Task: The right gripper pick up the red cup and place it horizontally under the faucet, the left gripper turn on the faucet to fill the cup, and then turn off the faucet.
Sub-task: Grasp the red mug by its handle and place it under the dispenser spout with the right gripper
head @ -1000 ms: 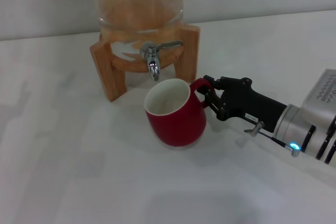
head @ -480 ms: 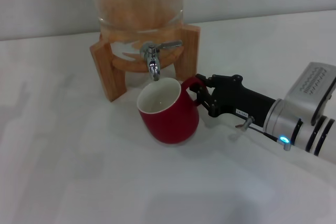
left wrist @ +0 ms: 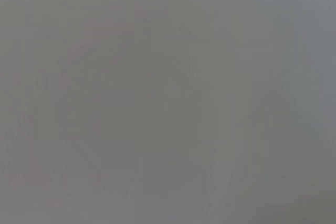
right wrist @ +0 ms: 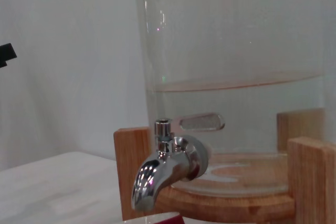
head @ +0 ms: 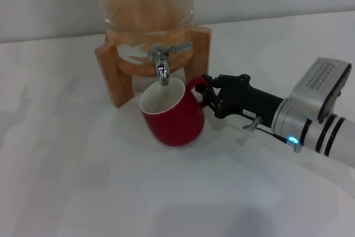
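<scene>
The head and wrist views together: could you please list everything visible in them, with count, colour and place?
Cup: one, dark red with white inside, held tilted in the right gripper, mouth just below the faucet spout.
Faucet: one, chrome, lever out to the side, at the front of the dispenser.
Dispenser: one, clear glass, on the stand.
Stand: one, light wood, at the back of the table.
Table: one, white, under everything.
Right gripper: one, black on a silver-grey arm with a blue light, shut on the cup handle.
Left gripper: not in view; its wrist view shows only plain grey.
</scene>
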`<move>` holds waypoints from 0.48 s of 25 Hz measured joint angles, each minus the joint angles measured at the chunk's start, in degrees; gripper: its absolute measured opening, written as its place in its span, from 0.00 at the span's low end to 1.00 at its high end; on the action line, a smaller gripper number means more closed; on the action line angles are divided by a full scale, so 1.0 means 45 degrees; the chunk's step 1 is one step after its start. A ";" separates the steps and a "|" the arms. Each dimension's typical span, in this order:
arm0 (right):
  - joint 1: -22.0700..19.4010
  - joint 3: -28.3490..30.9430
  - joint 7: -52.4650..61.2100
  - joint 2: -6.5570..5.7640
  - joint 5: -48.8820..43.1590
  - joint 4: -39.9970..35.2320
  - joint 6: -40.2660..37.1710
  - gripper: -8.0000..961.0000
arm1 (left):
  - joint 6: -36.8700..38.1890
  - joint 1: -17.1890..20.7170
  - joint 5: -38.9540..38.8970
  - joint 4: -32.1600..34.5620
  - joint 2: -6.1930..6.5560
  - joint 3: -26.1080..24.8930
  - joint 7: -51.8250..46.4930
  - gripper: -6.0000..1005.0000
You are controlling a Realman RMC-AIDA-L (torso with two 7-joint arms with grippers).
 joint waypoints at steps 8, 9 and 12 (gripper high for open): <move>0.0183 0.0005 0.0012 0.0013 0.0065 0.0022 0.0263 0.17 | -0.0008 -0.0059 -0.0001 -0.0048 0.0000 -0.0031 0.0000 0.87; 0.0184 0.0016 0.0013 0.0014 0.0075 0.0009 0.0300 0.17 | -0.0008 -0.0059 0.0000 -0.0048 0.0000 -0.0032 0.0000 0.87; 0.0213 0.0076 0.0012 0.0030 0.0104 -0.0035 0.0490 0.17 | -0.0008 -0.0061 -0.0001 -0.0044 0.0001 -0.0030 0.0000 0.87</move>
